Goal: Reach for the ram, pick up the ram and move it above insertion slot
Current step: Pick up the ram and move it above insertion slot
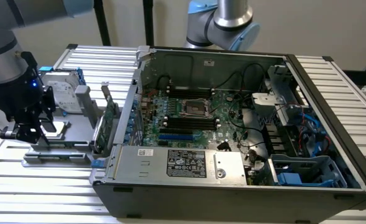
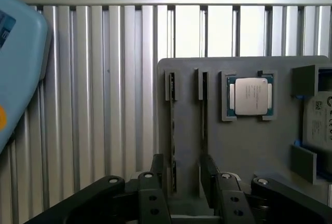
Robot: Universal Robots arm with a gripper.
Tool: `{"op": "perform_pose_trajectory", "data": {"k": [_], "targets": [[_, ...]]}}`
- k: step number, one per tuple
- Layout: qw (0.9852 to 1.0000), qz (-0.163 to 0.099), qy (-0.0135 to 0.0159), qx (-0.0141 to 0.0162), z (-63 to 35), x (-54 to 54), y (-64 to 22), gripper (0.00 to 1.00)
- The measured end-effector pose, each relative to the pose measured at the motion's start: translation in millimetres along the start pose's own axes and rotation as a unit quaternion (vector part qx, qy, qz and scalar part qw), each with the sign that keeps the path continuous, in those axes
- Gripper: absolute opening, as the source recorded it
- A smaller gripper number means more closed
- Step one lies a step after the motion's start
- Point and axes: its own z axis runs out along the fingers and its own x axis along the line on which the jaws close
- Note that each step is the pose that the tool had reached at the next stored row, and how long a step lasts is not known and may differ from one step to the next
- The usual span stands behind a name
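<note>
Gripper hangs low over a grey tray at the exterior view's left, on the slatted metal table beside the open computer case. Wrist view: the gripper has its two dark fingers set apart, nothing clamped. The ram stands on its long edge in a slot of the tray, seen edge-on as a thin dark line. Its near end runs down into the gap between the fingers, close beside one of them; I cannot tell whether they touch. A second thin stick stands parallel in the next slot, its near end hidden behind the other finger. The ram is the one farther from the processor, a square silver chip seated in its own pocket on the tray. A hard drive lies past the processor at the tray's edge. Exterior view: hard drive at the tray's far end, green expansion card upright between tray and case. Motherboard lies flat inside the case with long black memory slots near its middle. A second robot arm stands behind the case.
</note>
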Motion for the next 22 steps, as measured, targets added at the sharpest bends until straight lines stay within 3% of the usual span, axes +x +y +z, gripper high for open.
{"op": "perform_pose_trajectory", "data": {"k": [22], "targets": [[0.9998, -0.020, 0.0006, 0.0000, 39.9, 5.9, -1.3, 0.42]]}}
